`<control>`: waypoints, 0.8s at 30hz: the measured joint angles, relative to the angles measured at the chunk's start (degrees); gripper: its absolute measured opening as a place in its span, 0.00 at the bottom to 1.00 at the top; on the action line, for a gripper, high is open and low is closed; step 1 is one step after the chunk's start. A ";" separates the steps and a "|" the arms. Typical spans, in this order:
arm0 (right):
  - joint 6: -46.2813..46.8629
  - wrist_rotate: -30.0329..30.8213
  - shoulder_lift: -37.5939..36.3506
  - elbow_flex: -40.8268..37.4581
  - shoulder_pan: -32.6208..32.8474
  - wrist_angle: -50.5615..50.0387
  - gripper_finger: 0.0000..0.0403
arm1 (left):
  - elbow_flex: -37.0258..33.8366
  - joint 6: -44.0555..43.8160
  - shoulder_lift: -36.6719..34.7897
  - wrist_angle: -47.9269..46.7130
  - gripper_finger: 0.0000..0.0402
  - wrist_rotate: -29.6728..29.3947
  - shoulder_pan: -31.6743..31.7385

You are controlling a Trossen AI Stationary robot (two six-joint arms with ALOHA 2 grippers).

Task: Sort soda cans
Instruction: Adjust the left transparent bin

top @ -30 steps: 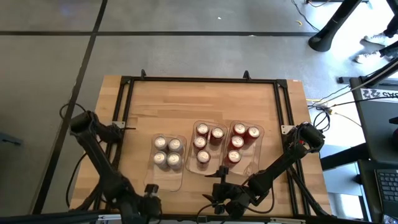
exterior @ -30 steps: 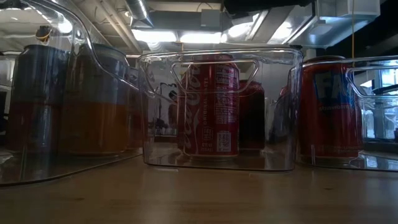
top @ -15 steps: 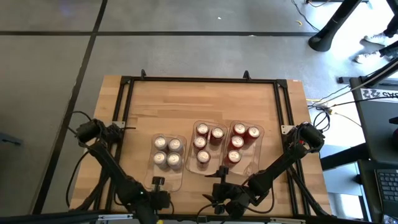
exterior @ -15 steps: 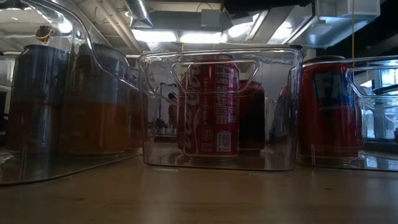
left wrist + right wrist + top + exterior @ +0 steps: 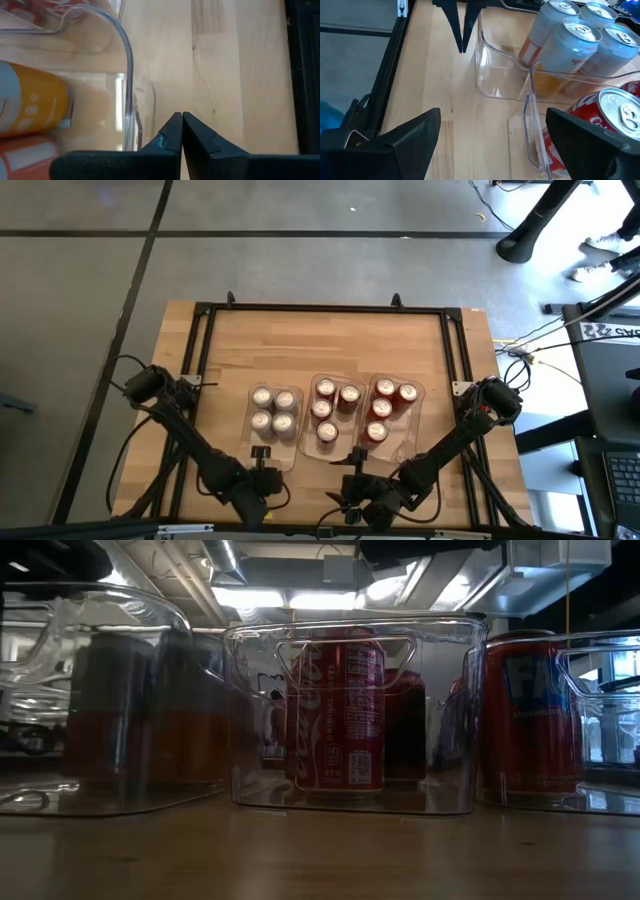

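Three clear trays stand side by side on the wooden table. The left tray (image 5: 270, 430) holds silver-and-orange soda cans (image 5: 273, 410) (image 5: 27, 102), the middle tray (image 5: 333, 442) red cans (image 5: 335, 715), and the right tray (image 5: 398, 442) red cans (image 5: 390, 405). My left gripper (image 5: 262, 454) (image 5: 182, 120) is shut and stands at the left tray's near end; it also shows in the right wrist view (image 5: 463, 45). My right gripper (image 5: 356, 460) (image 5: 492, 142) is open wide at the middle tray's near end and touches nothing. My left gripper pushes the left tray's near end wall (image 5: 134, 110) with the outer side of one shut finger (image 5: 167, 132). The fingers point down from above, outside the wall (image 5: 481, 55). The tray stands flat on the table, cans upright inside.
Black frame rails (image 5: 320, 310) run around the table top. Bare wood (image 5: 320, 345) lies beyond the trays toward the far edge. The trays stand close together, with narrow gaps between them. Cables (image 5: 520, 355) lie off the table's right side.
My left gripper has moved from the near edge toward the far edge, up to the left tray. The tray with its cans has slid toward the far edge and now sits farther off in the low view. The other trays have stayed put.
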 joint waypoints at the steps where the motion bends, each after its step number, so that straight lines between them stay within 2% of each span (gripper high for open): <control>1: 0.00 0.00 0.00 0.00 0.00 0.02 0.89 | 0.01 0.35 0.01 -0.02 0.01 -0.08 0.31; 14: -0.02 0.04 0.00 0.00 0.00 0.02 0.89 | -0.18 4.39 0.21 -3.18 0.01 -1.95 6.50; 24: -0.02 0.09 0.00 0.00 0.00 -0.40 0.89 | -0.54 10.62 0.77 2.62 0.01 -0.75 8.95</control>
